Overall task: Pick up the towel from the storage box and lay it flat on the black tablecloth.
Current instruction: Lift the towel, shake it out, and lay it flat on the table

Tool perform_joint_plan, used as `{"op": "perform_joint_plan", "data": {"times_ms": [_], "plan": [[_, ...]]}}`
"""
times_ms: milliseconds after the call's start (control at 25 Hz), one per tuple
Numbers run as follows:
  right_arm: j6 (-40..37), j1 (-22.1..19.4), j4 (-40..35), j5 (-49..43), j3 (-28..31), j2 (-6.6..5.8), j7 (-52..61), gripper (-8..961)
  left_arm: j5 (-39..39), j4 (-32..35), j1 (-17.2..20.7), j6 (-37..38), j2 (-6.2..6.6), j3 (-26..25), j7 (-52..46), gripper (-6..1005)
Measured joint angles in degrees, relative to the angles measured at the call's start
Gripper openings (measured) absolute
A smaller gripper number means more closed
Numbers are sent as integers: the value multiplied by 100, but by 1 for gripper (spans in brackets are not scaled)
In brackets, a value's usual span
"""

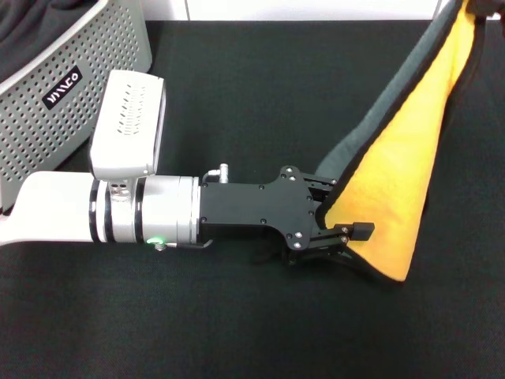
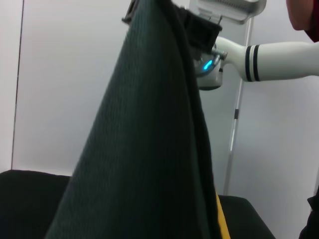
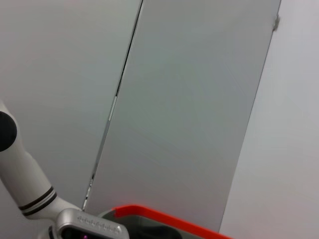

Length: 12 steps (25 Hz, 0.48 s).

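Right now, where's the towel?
In the head view the towel hangs on the right side above the black tablecloth, out of the storage box. The left gripper is still part open at its lower corner; its top runs up out of frame.

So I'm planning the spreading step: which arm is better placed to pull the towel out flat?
Probably the left. Its end effector is low over the black tablecloth, still part open at the towel's bottom corner. The right end effector holds the top corner high, so it mostly needs to lower.
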Motion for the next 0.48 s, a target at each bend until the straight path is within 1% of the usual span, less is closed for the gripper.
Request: {"op": "perform_joint_plan", "data": {"times_ms": [240, 480], "plan": [[44, 132, -38, 14, 41, 5, -41, 2, -32, -1, 25, -10, 2, -8, -4, 370], [101, 148, -41, 17, 48, -3, -133, 3, -36, 0, 58, -12, 2, -11, -14, 351]]}}
